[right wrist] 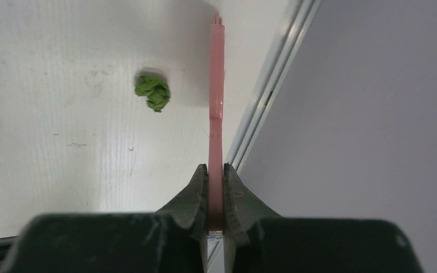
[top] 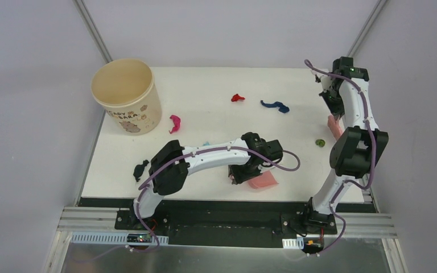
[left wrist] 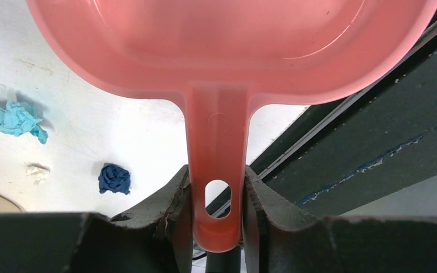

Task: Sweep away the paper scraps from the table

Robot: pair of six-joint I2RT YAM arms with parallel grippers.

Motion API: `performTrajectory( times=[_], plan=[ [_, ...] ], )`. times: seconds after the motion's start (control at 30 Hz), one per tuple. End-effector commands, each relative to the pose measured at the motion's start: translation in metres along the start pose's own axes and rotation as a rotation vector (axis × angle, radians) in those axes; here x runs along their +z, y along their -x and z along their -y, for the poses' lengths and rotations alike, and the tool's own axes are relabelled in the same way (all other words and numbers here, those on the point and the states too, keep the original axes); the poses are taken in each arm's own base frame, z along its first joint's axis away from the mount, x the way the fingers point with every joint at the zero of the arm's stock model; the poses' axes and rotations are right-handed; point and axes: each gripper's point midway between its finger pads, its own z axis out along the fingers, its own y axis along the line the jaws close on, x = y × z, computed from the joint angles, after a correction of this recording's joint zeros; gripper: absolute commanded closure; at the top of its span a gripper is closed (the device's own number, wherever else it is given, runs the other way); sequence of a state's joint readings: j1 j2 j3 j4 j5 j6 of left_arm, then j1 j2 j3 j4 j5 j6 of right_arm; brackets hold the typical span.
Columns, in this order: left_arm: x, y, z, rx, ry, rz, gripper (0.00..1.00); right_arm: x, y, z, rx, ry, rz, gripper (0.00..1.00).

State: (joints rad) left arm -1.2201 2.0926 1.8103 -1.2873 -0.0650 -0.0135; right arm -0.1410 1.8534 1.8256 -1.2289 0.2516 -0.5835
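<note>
My left gripper [top: 242, 174] is shut on the handle of the pink dustpan [top: 262, 181] near the front edge of the white table [top: 216, 85]. In the left wrist view the left gripper [left wrist: 217, 190] clamps the dustpan [left wrist: 233, 45] handle. Teal [left wrist: 14, 118], white [left wrist: 37, 172] and dark blue [left wrist: 114, 178] paper scraps lie to its left. My right gripper [top: 334, 111] is shut on the pink hand brush [top: 336, 126] at the table's right edge. The right gripper [right wrist: 216, 176] holds the brush [right wrist: 217, 102] edge-on, beside a green scrap [right wrist: 153, 92]. Red [top: 237, 98], dark blue [top: 275, 106], magenta [top: 174, 123], green [top: 320, 143] and dark [top: 140, 169] scraps lie scattered.
A beige round bucket [top: 126, 95] stands at the table's back left corner. The black front edge [top: 222, 202] runs just below the dustpan. Grey walls close in on both sides, and the metal rail [right wrist: 267, 96] at the right edge is next to the brush.
</note>
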Motion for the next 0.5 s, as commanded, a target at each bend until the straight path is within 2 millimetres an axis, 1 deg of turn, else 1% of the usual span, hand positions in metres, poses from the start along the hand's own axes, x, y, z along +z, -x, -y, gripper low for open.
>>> performTrajectory(
  times=[0.0,0.07,0.13,0.23,0.3,0.37,0.47],
  plan=[
    [-0.015,-0.006,-0.002,0.001,-0.029,0.013,1.00,-0.017,0.008,-0.047,-0.073,0.084,0.041,1.00],
    [-0.012,-0.007,-0.002,0.010,-0.032,0.005,1.00,-0.025,0.000,-0.087,-0.110,0.181,0.028,1.00],
    [-0.006,-0.008,-0.003,0.021,-0.031,-0.011,1.00,-0.039,-0.010,-0.127,-0.153,0.262,0.017,1.00],
    [0.001,-0.007,-0.001,0.023,-0.040,-0.026,1.00,-0.059,-0.026,-0.173,-0.182,0.375,0.018,1.00],
    [0.005,-0.002,0.001,0.016,-0.042,-0.016,1.00,-0.074,-0.037,-0.197,-0.189,0.460,0.026,1.00],
    [0.008,0.002,0.000,0.014,-0.042,-0.012,1.00,-0.094,-0.049,-0.222,-0.189,0.605,0.048,1.00],
    [0.009,0.008,0.003,0.013,-0.053,-0.004,1.00,-0.119,-0.066,-0.247,-0.184,0.775,0.069,1.00]
  ],
)
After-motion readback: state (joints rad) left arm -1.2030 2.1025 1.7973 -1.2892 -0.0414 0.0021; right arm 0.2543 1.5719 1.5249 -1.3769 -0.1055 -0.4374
